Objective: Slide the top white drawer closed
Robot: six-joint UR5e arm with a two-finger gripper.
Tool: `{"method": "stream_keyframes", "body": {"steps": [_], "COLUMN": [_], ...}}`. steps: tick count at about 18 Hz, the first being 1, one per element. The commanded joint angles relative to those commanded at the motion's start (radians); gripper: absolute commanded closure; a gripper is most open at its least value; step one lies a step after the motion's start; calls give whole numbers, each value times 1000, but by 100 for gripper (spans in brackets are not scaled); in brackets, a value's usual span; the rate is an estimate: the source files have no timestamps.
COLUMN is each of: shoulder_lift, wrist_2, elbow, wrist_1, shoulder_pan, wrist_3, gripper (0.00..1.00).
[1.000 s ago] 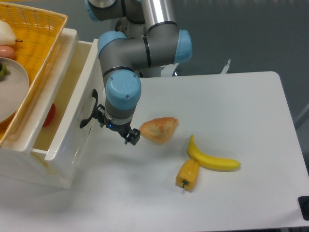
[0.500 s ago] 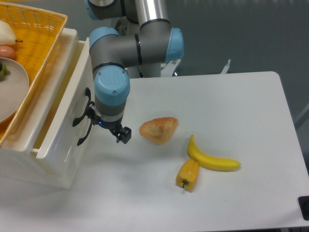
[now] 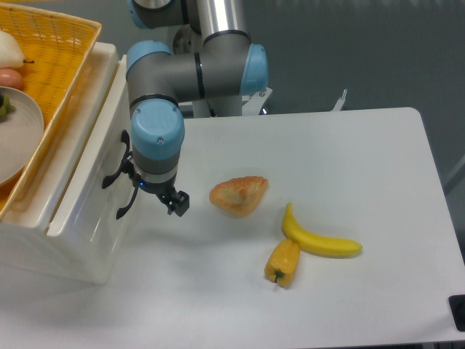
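Observation:
The top white drawer (image 3: 91, 200) is a glossy white box at the left with a curved black handle (image 3: 120, 178) on its front panel. Its front panel stands almost flush with the white cabinet body (image 3: 73, 254), with only a narrow gap showing. My gripper (image 3: 172, 203) hangs under the blue wrist, right against the drawer front beside the handle. Its dark fingers point down toward the table, and the wrist hides how far apart they stand.
A yellow wicker basket (image 3: 62, 43) with a plate sits on top of the cabinet. On the white table lie a bread piece (image 3: 238, 195), a banana (image 3: 316, 238) and a yellow pepper (image 3: 283, 263).
The arm has moved left, pushing the drawer front in with it. The wide gap that showed a red item inside has narrowed to a slit.

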Motion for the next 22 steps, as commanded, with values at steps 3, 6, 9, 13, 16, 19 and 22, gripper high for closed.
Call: {"method": "stream_keyframes", "body": {"steps": [3, 6, 9, 13, 16, 19, 22], "shoulder_lift": [2, 2, 2, 2, 2, 0, 0], "wrist_2": [0, 0, 0, -2, 0, 3, 20], "elbow": [0, 0, 0, -2, 0, 9, 40], "wrist_1": [-2, -2, -2, -2, -2, 0, 3], "shoulder_pan": [2, 2, 2, 2, 2, 11, 29], "wrist_3": [2, 2, 2, 0, 0, -3, 2], "gripper": [0, 0, 0, 0, 0, 0, 0]}}
